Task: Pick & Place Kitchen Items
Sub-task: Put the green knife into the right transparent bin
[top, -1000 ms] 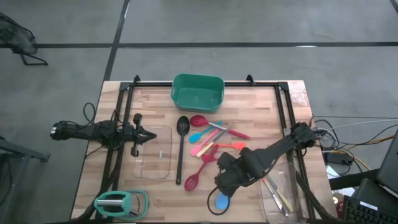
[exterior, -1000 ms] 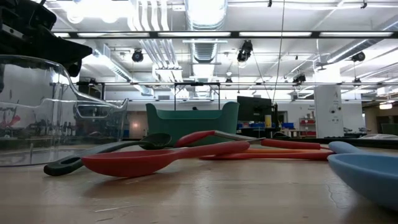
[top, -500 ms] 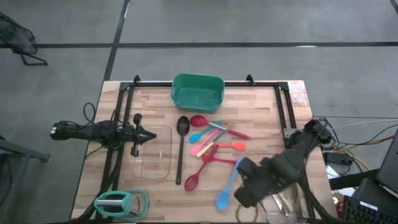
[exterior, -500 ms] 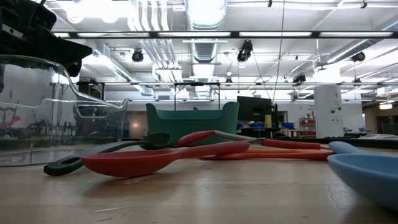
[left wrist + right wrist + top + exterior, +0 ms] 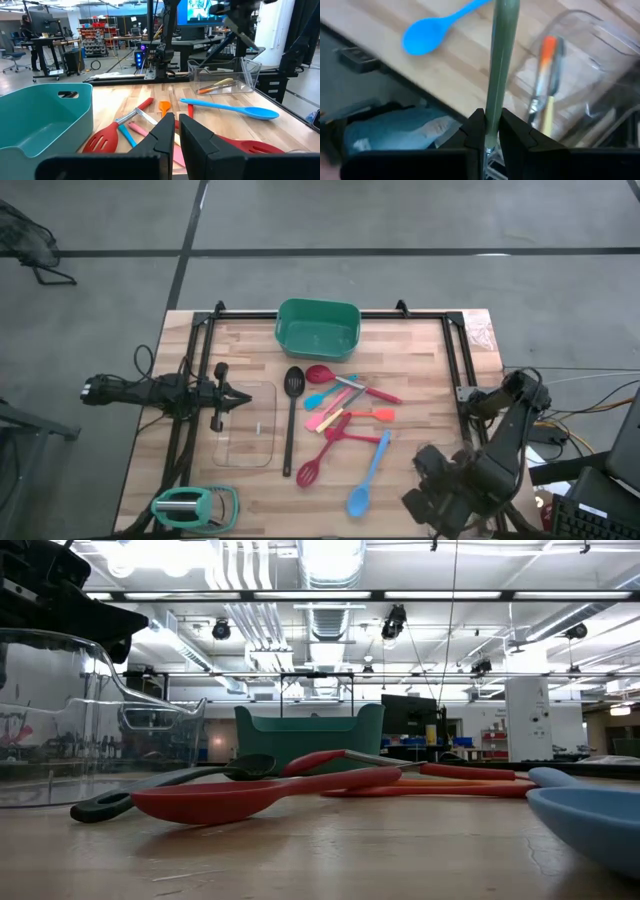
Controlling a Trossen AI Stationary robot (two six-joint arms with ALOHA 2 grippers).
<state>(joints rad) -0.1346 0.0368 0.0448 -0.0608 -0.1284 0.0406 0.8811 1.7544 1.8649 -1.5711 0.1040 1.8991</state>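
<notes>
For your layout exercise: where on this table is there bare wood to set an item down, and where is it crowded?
Bare wood lies between the blue spoon and the right tool, and along the front edge between the teal-handled tool and the black spoon. The middle, below the green tub, is crowded with utensils.

Grey concrete floor (image 5: 400, 215); exposed ceiling ducts (image 5: 330, 560), strip lights, perhaps workshop desks (image 5: 45, 42) behind.
</notes>
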